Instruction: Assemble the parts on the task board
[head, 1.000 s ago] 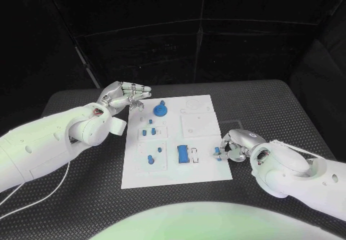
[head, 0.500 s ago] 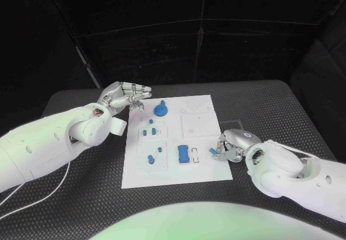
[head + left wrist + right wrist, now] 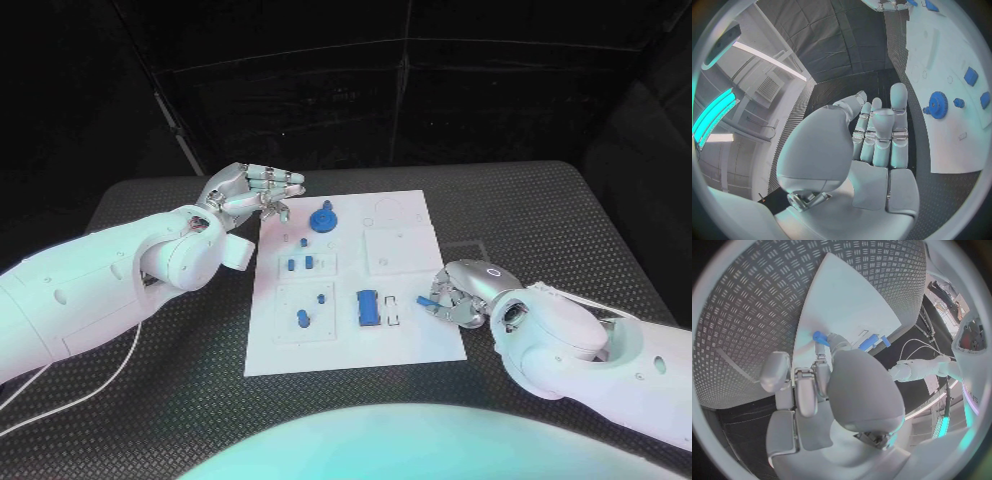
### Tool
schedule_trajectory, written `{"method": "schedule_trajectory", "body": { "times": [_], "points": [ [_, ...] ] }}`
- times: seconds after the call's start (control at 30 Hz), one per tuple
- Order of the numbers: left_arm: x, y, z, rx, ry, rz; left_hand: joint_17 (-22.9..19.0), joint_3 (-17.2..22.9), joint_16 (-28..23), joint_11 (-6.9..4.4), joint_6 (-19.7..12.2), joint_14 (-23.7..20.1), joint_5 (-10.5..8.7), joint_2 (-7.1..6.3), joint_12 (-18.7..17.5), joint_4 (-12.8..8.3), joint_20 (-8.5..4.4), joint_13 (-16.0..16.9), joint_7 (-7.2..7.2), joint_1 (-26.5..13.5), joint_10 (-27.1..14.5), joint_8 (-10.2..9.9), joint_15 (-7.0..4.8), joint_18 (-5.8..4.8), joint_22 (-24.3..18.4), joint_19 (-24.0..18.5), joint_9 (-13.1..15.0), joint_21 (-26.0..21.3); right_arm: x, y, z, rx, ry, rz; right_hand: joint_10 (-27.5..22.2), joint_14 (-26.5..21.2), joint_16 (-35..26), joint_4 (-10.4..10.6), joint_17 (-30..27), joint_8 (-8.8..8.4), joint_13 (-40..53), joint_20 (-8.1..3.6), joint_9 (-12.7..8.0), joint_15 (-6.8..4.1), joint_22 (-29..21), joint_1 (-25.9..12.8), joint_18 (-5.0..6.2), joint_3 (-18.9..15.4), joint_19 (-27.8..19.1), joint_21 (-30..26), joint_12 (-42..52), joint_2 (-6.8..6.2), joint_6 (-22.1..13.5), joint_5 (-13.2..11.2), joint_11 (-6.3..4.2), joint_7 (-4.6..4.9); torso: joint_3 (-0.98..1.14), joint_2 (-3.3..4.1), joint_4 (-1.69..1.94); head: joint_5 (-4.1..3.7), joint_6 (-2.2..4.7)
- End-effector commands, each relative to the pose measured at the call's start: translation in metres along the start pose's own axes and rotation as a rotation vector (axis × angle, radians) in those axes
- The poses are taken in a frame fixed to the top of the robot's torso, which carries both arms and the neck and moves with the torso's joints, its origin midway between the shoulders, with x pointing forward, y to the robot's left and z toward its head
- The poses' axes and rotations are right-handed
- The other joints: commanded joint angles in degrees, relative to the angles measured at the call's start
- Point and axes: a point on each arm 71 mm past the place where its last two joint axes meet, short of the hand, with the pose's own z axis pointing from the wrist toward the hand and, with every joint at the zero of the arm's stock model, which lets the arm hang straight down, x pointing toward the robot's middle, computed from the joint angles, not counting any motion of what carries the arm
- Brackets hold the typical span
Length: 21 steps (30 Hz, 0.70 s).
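Observation:
The white task board [image 3: 389, 335] lies mid-table. On it sit a blue gear [image 3: 322, 217], a blue block [image 3: 366, 306] and several small blue parts such as one [image 3: 303, 318] near the left side. My right hand [image 3: 464, 292] hangs over the board's right edge and pinches a small blue part [image 3: 428, 301] at its fingertips; the right wrist view shows that part [image 3: 820, 337] against the board [image 3: 848, 295]. My left hand [image 3: 253, 190] hovers off the board's far left corner, fingers close together and holding nothing; in the left wrist view its fingers [image 3: 879, 135] stand straight near the gear [image 3: 939, 105].
Black ribbed table [image 3: 548, 220] surrounds the board on all sides. A white cable [image 3: 87, 385] trails under my left arm at the table's near left. Recessed white squares [image 3: 397, 250] mark the board's right half.
My right hand has shifted slightly left over the board's edge with the small blue part still pinched. The left hand has stayed put.

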Motion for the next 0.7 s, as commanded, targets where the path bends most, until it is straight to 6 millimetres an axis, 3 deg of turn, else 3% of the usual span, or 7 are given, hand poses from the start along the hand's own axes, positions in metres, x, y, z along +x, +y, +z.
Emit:
{"method": "schedule_trajectory", "body": {
  "times": [0.03,0.17,0.23,0.7],
  "points": [
    [0.001,-0.001,0.000,0.004,0.011,-0.007,-0.02,-0.25,-0.06,-0.12,-0.23,-0.36,-0.04,0.50,0.20,-0.12,0.01,-0.06,0.17,-0.04,-0.31,0.26,-0.02,0.73,-0.05,-0.25,-0.07,-0.34,0.010,-0.006,-0.005,0.065,0.090,0.097,0.61,5.69,0.26,-1.59,12.78,0.31,2.59,-0.02,0.76,-0.10,0.35,-2.88,-0.40,5.42,0.33,0.19,0.56,-2.27,0.54,0.92,-0.02,-0.13,-0.01,0.00,0.01,-0.07,0.00],
    [0.002,-0.001,0.001,0.004,0.012,-0.007,-0.05,-0.24,-0.06,-0.12,-0.23,-0.37,-0.04,0.52,0.21,-0.12,0.01,-0.06,0.16,-0.03,-0.32,0.26,-0.02,0.73,-0.07,-0.25,-0.08,-0.37,0.007,-0.002,-0.009,0.054,0.064,0.194,1.60,5.88,0.68,-0.75,13.64,0.07,4.04,-0.03,0.89,-0.05,1.57,-5.98,-0.59,7.98,1.00,0.93,2.36,-4.78,1.07,2.77,0.01,-0.23,-0.02,0.00,0.05,-0.03,0.00],
    [0.002,-0.001,0.001,0.004,0.012,-0.007,-0.06,-0.23,-0.07,-0.13,-0.24,-0.38,-0.04,0.52,0.22,-0.13,0.01,-0.06,0.16,-0.02,-0.33,0.27,-0.02,0.74,-0.08,-0.25,-0.08,-0.39,0.005,0.002,-0.010,0.042,0.045,0.230,1.82,5.93,0.80,-0.77,13.90,0.01,4.38,-0.09,0.95,-0.06,1.91,-6.63,-0.63,8.67,1.17,1.14,2.77,-5.28,1.30,2.80,0.01,-0.20,0.01,0.05,0.02,0.06,0.00],
    [0.003,-0.002,0.001,0.008,0.015,-0.009,-0.11,-0.22,-0.09,-0.13,-0.24,-0.39,-0.03,0.53,0.23,-0.15,0.00,-0.07,0.16,0.01,-0.34,0.27,-0.03,0.73,-0.07,-0.23,-0.08,-0.37,0.007,0.022,-0.005,0.001,0.034,0.319,2.05,5.99,0.93,-0.95,14.17,-0.18,4.69,-0.14,1.14,-0.08,2.28,-8.59,-0.69,10.09,1.33,1.37,3.12,-6.51,1.86,2.31,-0.02,-0.23,-0.02,0.07,0.01,0.20,0.00]
  ]
}}
